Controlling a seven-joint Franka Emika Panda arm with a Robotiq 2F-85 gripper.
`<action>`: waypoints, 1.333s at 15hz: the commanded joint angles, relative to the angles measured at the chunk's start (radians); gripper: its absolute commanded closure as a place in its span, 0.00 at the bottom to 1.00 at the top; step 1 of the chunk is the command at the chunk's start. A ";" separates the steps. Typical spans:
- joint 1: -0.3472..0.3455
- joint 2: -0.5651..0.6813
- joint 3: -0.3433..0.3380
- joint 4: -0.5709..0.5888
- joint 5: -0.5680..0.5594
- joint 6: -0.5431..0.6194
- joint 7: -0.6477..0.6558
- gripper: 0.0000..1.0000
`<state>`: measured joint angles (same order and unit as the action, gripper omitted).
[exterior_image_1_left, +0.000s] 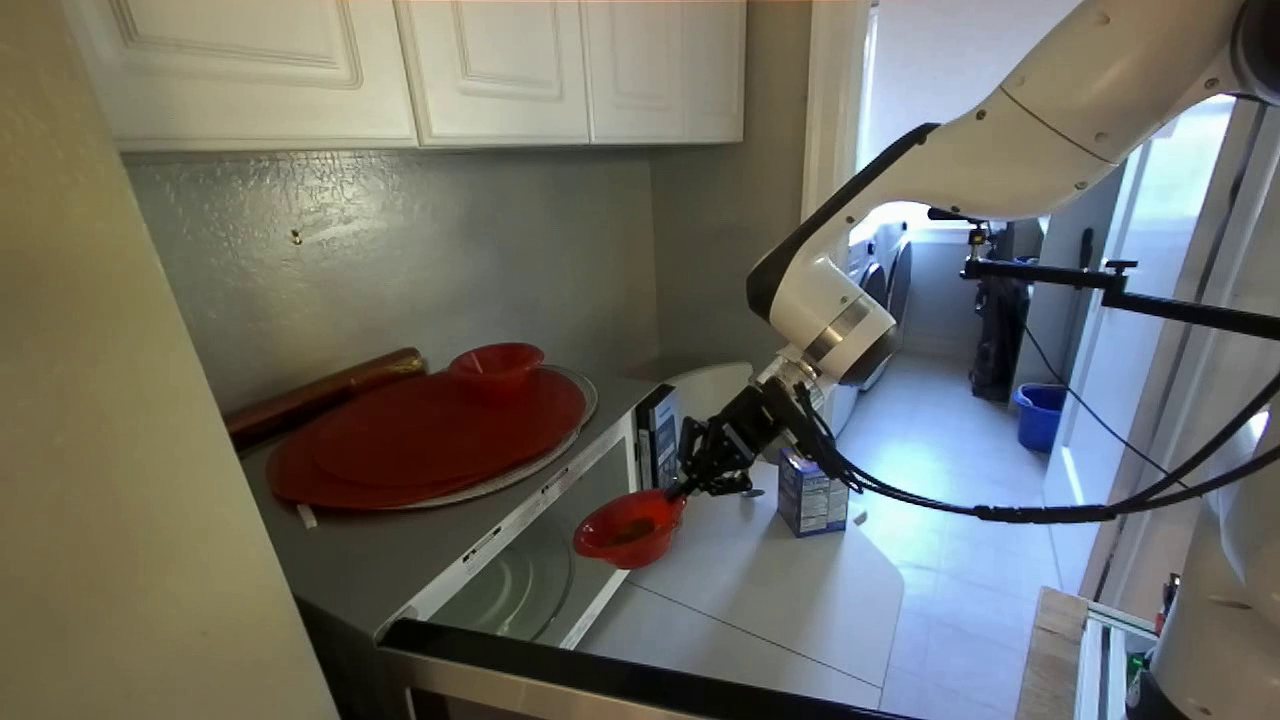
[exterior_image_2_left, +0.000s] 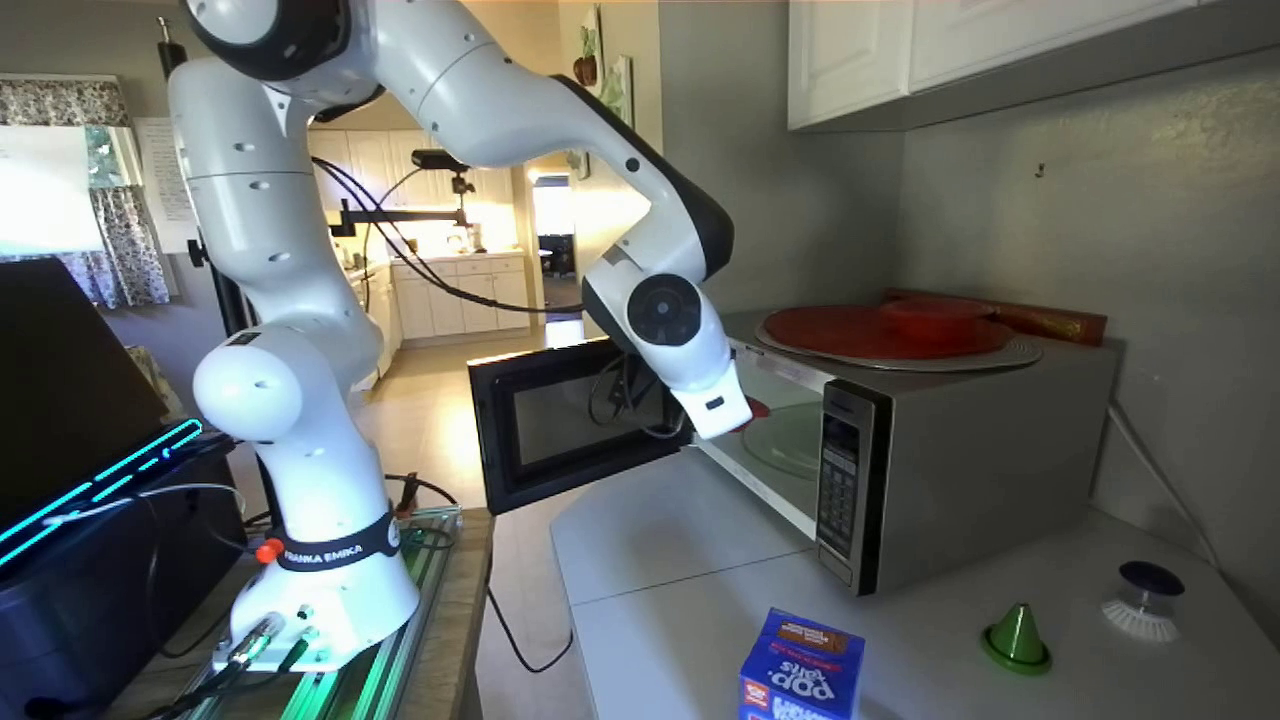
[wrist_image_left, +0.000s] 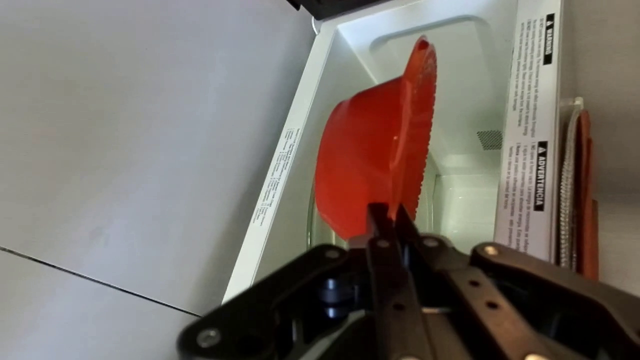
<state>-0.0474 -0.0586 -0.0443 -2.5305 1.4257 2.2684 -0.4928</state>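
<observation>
Red, smooth, ridge-rimmed bowl (wrist_image_left: 362, 155) is pinched in the tool (wrist_image_left: 391, 214).

Room inside microwave (exterior_image_2_left: 990, 470) — bowl (wrist_image_left: 357, 155) at mouth, door (exterior_image_2_left: 575, 435) flanking

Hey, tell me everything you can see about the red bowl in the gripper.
The bowl is red and looks like plastic, with sloping sides and a flared rim whose edge looks finely ridged. A brownish patch shows inside; what it is, I can't tell. The bowl is roughly upright, mouth facing up, pinched at the rim by the gripper. It's held up at the open front of the microwave.
</observation>
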 joint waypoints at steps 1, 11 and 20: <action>0.007 0.048 0.004 0.009 0.156 -0.003 -0.113 0.99; 0.059 0.165 0.043 0.034 0.535 0.005 -0.445 0.99; 0.144 0.256 0.070 0.142 0.837 0.067 -0.624 0.99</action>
<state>0.0735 0.1495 0.0204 -2.4424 2.1805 2.2935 -1.0625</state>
